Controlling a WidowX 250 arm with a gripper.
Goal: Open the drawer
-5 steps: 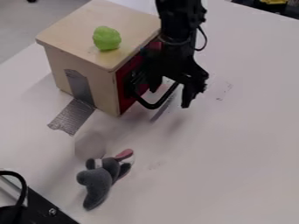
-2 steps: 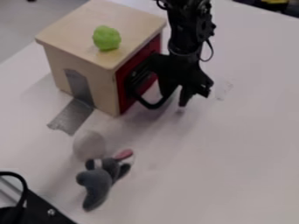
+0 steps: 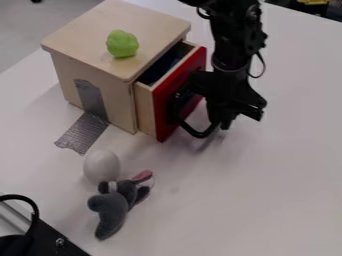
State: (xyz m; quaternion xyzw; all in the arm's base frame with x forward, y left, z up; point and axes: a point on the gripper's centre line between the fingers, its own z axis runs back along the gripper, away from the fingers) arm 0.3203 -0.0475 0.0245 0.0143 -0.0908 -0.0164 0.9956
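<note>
So the gripper (image 3: 222, 123) was down by the black handle (image 3: 194, 131), can't tell how open or whether it had hold. It blocked part of the red-fronted drawer (image 3: 161, 117), which stuck partway out of the wooden box (image 3: 121, 111). Green lump (image 3: 122, 43) on top, silver tape (image 3: 91, 101) running down onto the table (image 3: 267, 200), white egg-shaped thing (image 3: 101, 165) and grey plush (image 3: 111, 207) in front.

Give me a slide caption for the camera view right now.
Black gripper at the handle of a partly open red-fronted drawer in a wooden box.
</note>
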